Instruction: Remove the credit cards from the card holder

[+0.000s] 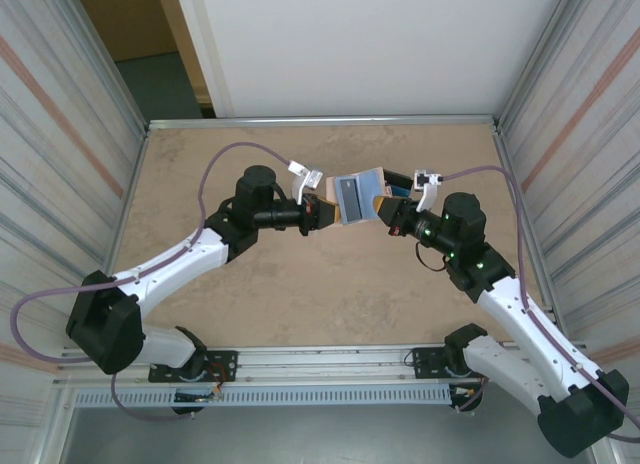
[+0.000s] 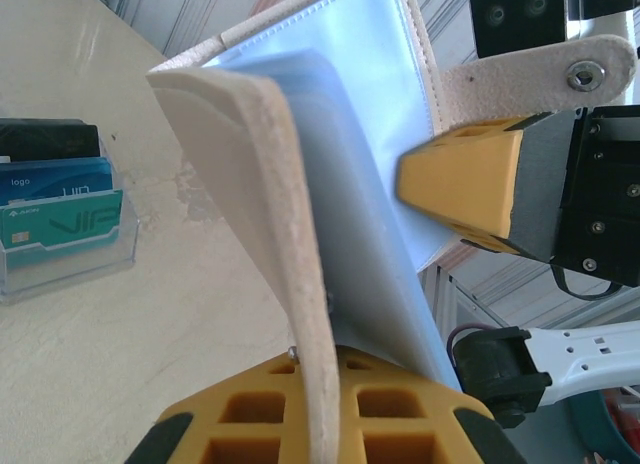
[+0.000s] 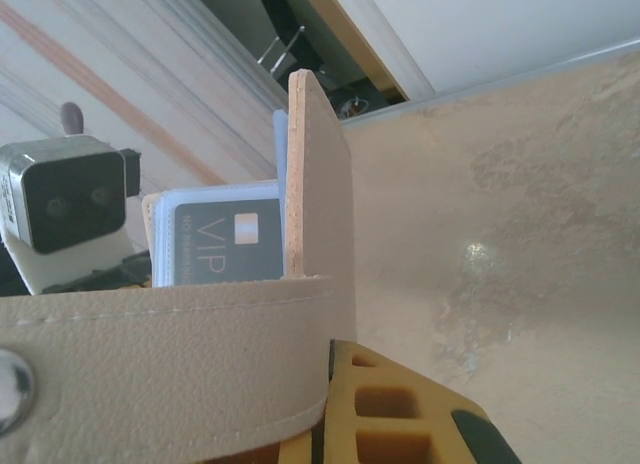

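The card holder [image 1: 357,196], a tan wallet with pale blue inner panels, hangs open above the table's middle, held between both arms. My left gripper [image 1: 322,214] is shut on its tan cover edge [image 2: 300,284], which runs down between the yellow fingers [image 2: 400,409]. My right gripper [image 1: 388,210] is shut on the opposite side, with a tan strap [image 3: 170,369] bearing a snap sticking out beside its jaws [image 3: 335,384]. One dark credit card [image 3: 222,249] marked VIP sits in a clear sleeve of the card holder. The right gripper's yellow finger [image 2: 462,189] presses a pale blue panel [image 2: 370,74].
A clear plastic tray [image 2: 62,254] with dark, blue and teal cards stands on the beige table [image 1: 300,304]. Metal rails and corrugated walls [image 1: 60,114] enclose the table on the left and right. The left wrist's camera block [image 3: 62,194] is close beside the card holder.
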Robot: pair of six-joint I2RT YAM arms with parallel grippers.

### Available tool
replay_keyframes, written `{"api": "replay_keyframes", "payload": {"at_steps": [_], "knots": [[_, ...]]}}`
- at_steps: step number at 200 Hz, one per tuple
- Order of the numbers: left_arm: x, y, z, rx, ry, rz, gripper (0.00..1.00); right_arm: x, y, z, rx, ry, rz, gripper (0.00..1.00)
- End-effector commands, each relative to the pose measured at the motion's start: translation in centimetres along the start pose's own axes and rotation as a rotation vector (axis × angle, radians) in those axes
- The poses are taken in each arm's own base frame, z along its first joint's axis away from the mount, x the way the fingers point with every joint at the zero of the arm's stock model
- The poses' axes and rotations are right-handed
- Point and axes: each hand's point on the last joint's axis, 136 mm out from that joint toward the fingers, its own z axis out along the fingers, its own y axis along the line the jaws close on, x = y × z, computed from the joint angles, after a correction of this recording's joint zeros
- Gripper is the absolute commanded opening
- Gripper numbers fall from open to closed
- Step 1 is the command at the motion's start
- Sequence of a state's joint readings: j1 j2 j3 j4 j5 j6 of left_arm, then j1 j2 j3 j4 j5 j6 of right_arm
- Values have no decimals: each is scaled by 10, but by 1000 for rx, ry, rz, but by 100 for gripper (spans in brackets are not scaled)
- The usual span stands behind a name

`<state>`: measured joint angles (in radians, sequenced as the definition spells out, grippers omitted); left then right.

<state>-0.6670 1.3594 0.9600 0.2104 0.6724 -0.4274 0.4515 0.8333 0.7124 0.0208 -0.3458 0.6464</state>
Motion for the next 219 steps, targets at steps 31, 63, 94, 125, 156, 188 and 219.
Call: {"api": "replay_keyframes", "payload": {"at_steps": [31,63,94,125,156,188,219], "knots": [[-6,0,-14,4,-35,-22,37,-4,3,-7,-6,-24,-22,0],[-6,0,-16,28,-44,-38,48,-5,6,-10,-14,-32,-23,0],[-8,-6,-14,75,-46,-40,60,-5,7,-10,-24,-32,-18,0],[-9,-7,-13,84,-49,-47,70,-5,6,-11,-17,-36,-17,0],[-8,-7,-12,91,-56,-45,74,-5,7,-14,-20,-44,-17,0],[-11,-6,-11,92,-62,-48,73,-4,11,-13,-49,-43,-5,0],[-13,-2,-8,78,-70,-49,70,-3,20,-13,-100,-33,12,0]]}}
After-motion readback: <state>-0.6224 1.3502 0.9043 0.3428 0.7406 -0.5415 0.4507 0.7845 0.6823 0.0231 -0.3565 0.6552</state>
